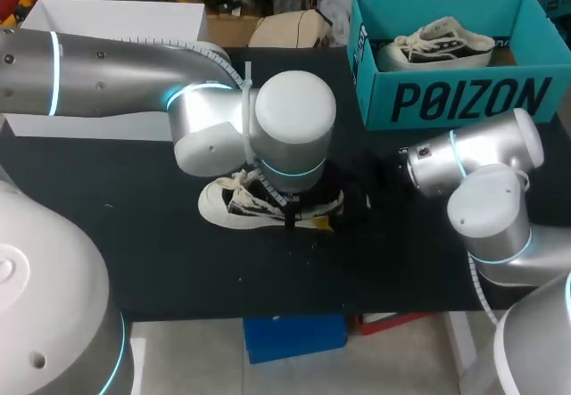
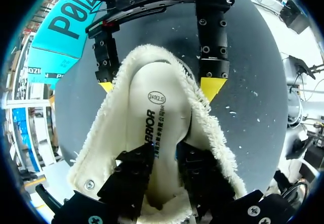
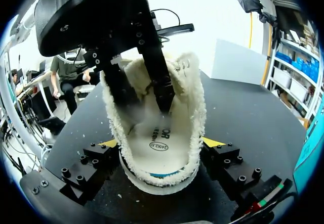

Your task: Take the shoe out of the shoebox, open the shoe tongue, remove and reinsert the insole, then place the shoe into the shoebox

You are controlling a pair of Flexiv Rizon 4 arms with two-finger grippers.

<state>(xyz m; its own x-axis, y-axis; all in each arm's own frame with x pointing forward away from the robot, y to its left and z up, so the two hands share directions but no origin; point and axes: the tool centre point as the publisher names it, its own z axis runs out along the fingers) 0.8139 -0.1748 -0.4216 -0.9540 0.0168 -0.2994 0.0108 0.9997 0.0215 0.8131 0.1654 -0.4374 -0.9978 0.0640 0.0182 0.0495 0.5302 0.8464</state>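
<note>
The shoe [image 1: 227, 203] is out of the shoebox [image 1: 455, 101] and lies on its sole near the middle of the bench [image 1: 134, 261], so I judge the first step done. Its mouth gapes wide, which suggests the tongue is already opened.

My right gripper [image 3: 161, 143] straddles the heel end, one yellow tip pressed to each side of the fluffy collar, clamping the shoe steady. My left gripper [image 2: 164, 166] reaches down inside the shoe onto the insole [image 2: 157, 113]. Whether it pinches the insole or merely presses on it I cannot tell.

The insole lies flat in the shoe, so this is either the start of pulling it out or the end of seating it again. Putting the shoe back is not yet done. The shoebox stands at the bench's far right corner, with a second shoe [image 1: 437, 43] in it.
</note>
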